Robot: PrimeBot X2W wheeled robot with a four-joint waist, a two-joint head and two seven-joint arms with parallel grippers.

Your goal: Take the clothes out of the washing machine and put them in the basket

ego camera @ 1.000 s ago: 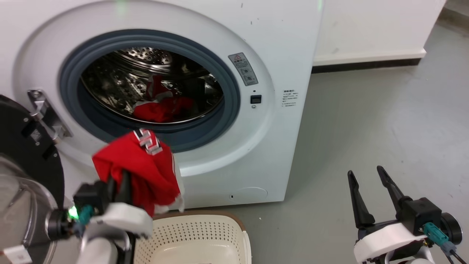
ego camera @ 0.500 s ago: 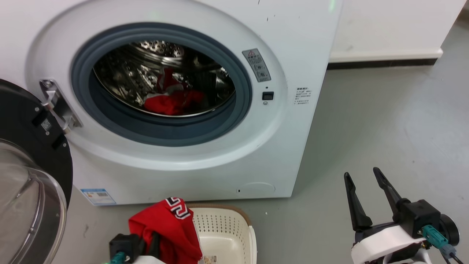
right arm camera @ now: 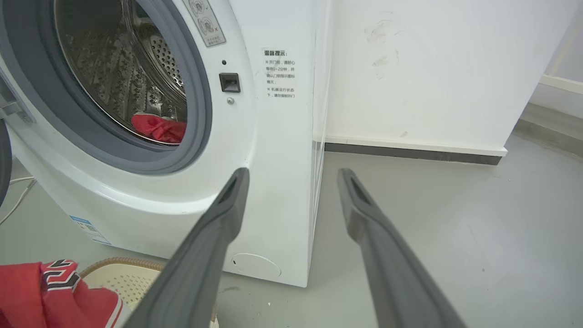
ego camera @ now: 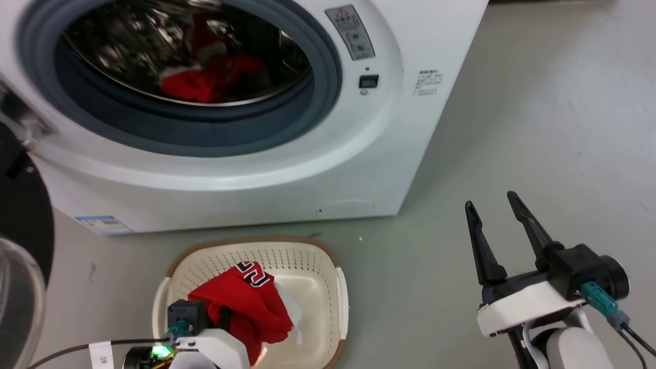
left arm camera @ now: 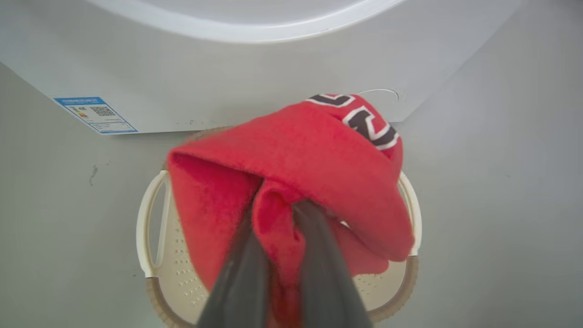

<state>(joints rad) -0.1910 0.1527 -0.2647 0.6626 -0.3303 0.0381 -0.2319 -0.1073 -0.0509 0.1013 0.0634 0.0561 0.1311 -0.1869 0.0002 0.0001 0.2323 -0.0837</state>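
The washing machine stands with its door open, and red clothes lie in the steel drum, also seen in the right wrist view. The cream basket sits on the floor in front of the machine. My left gripper is shut on a red garment with a black-and-white trim, which hangs over the basket's inside. The cloth drapes over both fingers and hides their tips. My right gripper is open and holds nothing, above the floor to the right of the basket.
The machine's black-rimmed glass door hangs open at the left edge. A white wall with a dark skirting runs behind the machine's right side. Grey floor stretches to the right. A cable trails at the lower left.
The head camera has tilted down. My left gripper has carried the red garment down from in front of the door opening to over the basket. The right gripper has shifted a little.
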